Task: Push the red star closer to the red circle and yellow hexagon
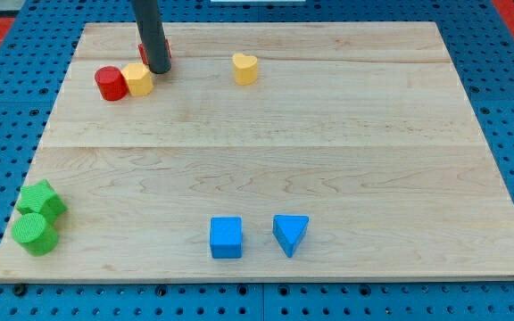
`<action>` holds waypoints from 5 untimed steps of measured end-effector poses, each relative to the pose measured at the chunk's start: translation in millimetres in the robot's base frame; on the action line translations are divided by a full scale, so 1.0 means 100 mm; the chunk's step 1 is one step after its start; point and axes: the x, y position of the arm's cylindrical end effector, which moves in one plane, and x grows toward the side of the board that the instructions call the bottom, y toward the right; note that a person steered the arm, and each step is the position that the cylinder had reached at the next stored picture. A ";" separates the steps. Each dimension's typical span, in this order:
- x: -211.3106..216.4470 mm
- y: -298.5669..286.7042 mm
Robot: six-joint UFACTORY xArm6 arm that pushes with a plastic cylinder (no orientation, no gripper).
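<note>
The red circle (110,83) and the yellow hexagon (137,79) sit side by side, touching, near the view's top left of the wooden board (266,152). The red star (165,49) is mostly hidden behind my dark rod; only red slivers show beside it, just above and right of the yellow hexagon. My tip (159,69) rests on the board right next to the hexagon's right side, in front of the star.
A yellow heart (245,68) lies at the view's top middle. A green star (42,200) and a green circle (35,233) sit at the bottom left edge. A blue cube (226,237) and a blue triangle (290,234) sit at the bottom middle.
</note>
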 end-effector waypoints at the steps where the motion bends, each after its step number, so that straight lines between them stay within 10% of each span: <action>1: -0.04 0.00; 5: -0.51 0.65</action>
